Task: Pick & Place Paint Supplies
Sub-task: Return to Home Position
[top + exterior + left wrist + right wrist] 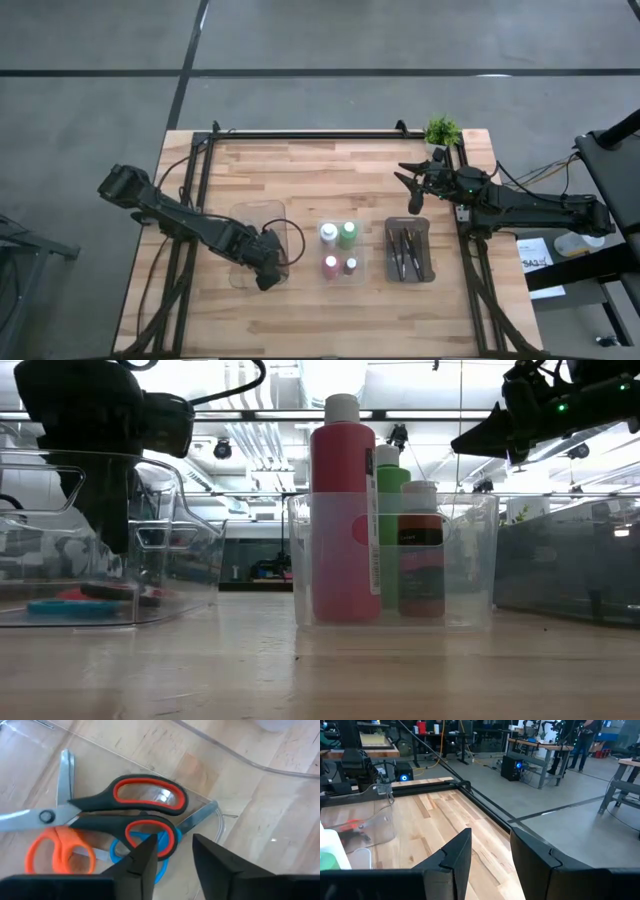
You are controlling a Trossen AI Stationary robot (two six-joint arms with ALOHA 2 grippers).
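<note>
- The left pincer [175, 844] hung low over the clear bin [255, 205], fingers spread and holding nothing.
- In the bin lay the black-and-red scissors [105, 822] across the orange scissors [60, 837] and blue scissors [114, 856].
- The right pincer [490, 834] sat high near the surface's [330, 170] rear right corner, beside the plant [442, 130], fingers apart and empty.
- Bare wood ran wide from the trays to the rear edge, with black rails lining both side edges.
- The middle tray [470, 560] held the red bottle [343, 510], green bottle [393, 480], brownish bottle [421, 550] and white bottle [328, 234]; their labels could not be read.
- The brushes [405, 250] lay in the dark grey tray [387, 250].
</note>
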